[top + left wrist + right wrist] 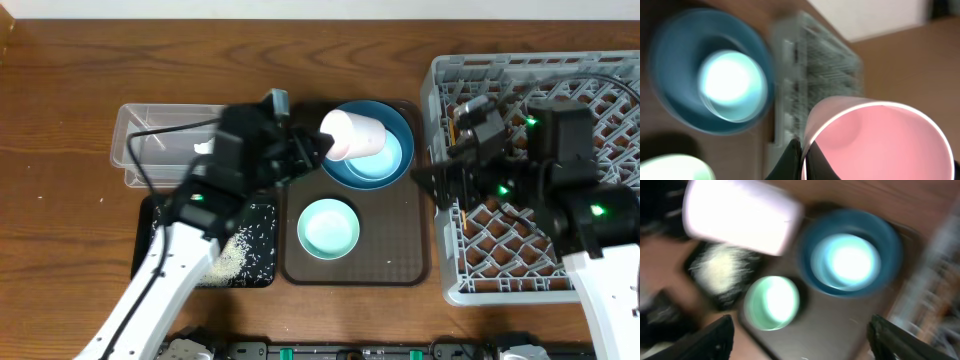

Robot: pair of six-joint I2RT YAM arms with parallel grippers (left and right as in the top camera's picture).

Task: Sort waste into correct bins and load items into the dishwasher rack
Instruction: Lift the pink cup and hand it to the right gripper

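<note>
over the dark-blue plate (402, 122) and light-blue bowl (385, 160), the pink cup (352, 134) is clamped in the left claw (320, 148); the right claw (434, 184) is parted.

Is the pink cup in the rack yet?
No, the pink cup is held by the left gripper over the blue plate, outside the rack.

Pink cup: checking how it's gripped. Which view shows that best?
Left wrist: the pink cup is large and close, its rim pinched in the left gripper. Overhead shows it tipped sideways over the dark-blue plate; right wrist gives only a blurred pale shape.
</note>
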